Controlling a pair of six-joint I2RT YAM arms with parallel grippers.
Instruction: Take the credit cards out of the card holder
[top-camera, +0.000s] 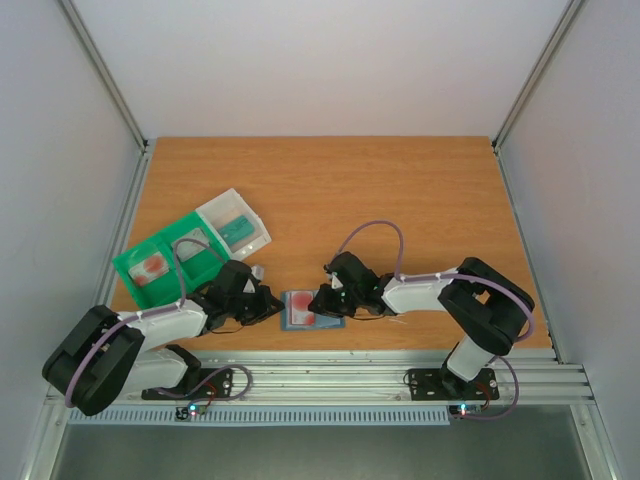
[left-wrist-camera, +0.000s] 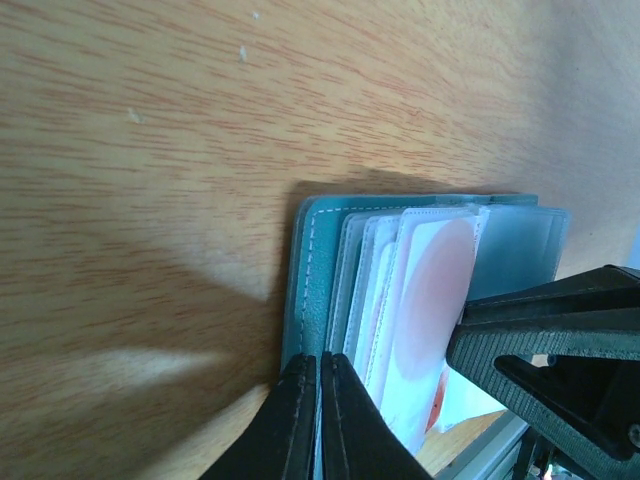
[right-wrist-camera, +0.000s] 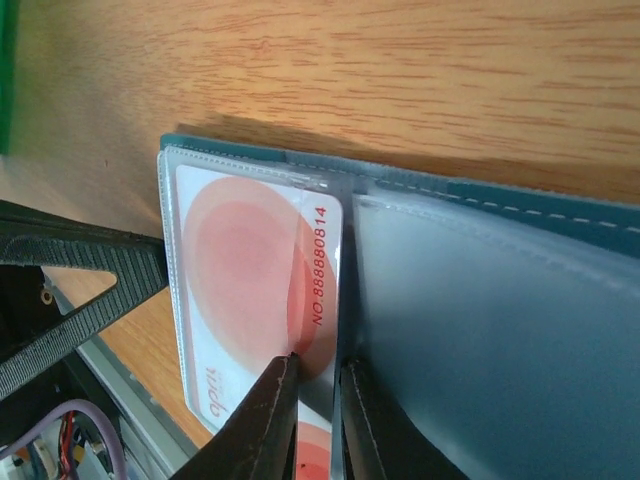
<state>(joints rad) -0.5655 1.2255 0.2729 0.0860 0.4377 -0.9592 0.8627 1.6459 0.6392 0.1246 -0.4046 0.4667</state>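
The slate-blue card holder (top-camera: 291, 300) lies open on the table between the two arms, its clear sleeves facing up. A whitish credit card (right-wrist-camera: 250, 260) with a big red round mark sits in the left sleeve, also seen in the left wrist view (left-wrist-camera: 435, 290). My left gripper (left-wrist-camera: 320, 372) is shut on the outer edge of the card holder (left-wrist-camera: 312, 260). My right gripper (right-wrist-camera: 318, 375) points down at the fold, its fingers a narrow gap apart. One tip rests on the credit card, the other beside the fold. Other cards lie face up in the green tray.
A green tray (top-camera: 135, 268) with a clear box (top-camera: 235, 222) stands at the back left. The table's near edge and metal rail (top-camera: 330, 372) run just below the card holder. Each gripper's black finger shows in the other's wrist view (right-wrist-camera: 80, 290).
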